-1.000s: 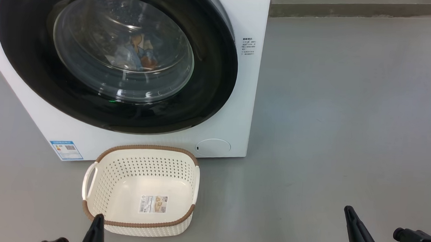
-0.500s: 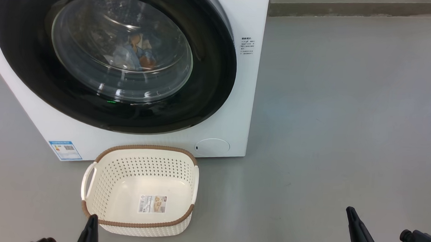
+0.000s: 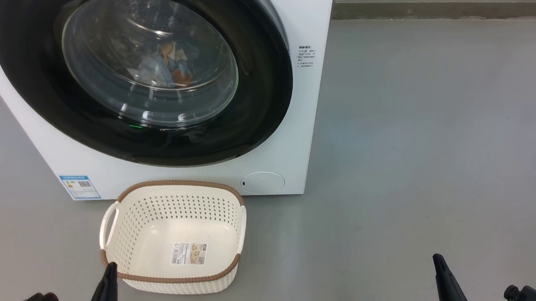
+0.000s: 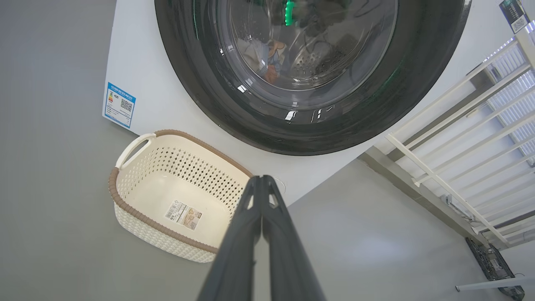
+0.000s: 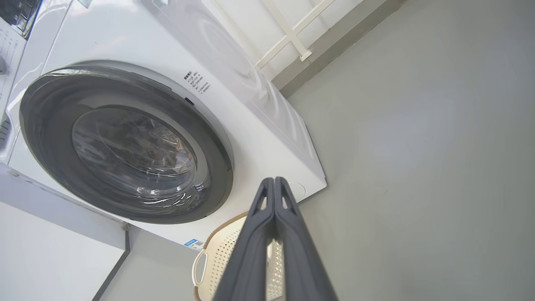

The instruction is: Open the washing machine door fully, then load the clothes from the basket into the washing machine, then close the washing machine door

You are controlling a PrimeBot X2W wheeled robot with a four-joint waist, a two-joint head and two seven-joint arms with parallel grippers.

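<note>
The white washing machine (image 3: 296, 138) fills the upper left of the head view, and its round black door (image 3: 251, 122) lies flat against its front. Behind the glass window, blue and orange clothes (image 3: 166, 69) lie in the drum; they also show through the door (image 4: 326, 129) as clothes (image 4: 271, 62) in the left wrist view. The cream basket (image 3: 126, 225) stands on the floor before the machine with nothing but its label inside. My left gripper (image 3: 109, 268) is shut at the basket's near left corner. My right gripper (image 3: 437, 260) is shut, far right over bare floor. Each wrist view shows shut fingers: left gripper (image 4: 262, 179), right gripper (image 5: 273, 180).
Grey floor (image 3: 425, 131) stretches to the right of the machine up to a low kerb (image 3: 440, 10). A white railing (image 4: 459, 138) stands beside the machine. A round cap (image 3: 262, 181) sits low on the machine's front.
Both grippers have moved slightly apart in the head view. The whole picture has drifted a little left. Door, clothes and basket keep their places.
</note>
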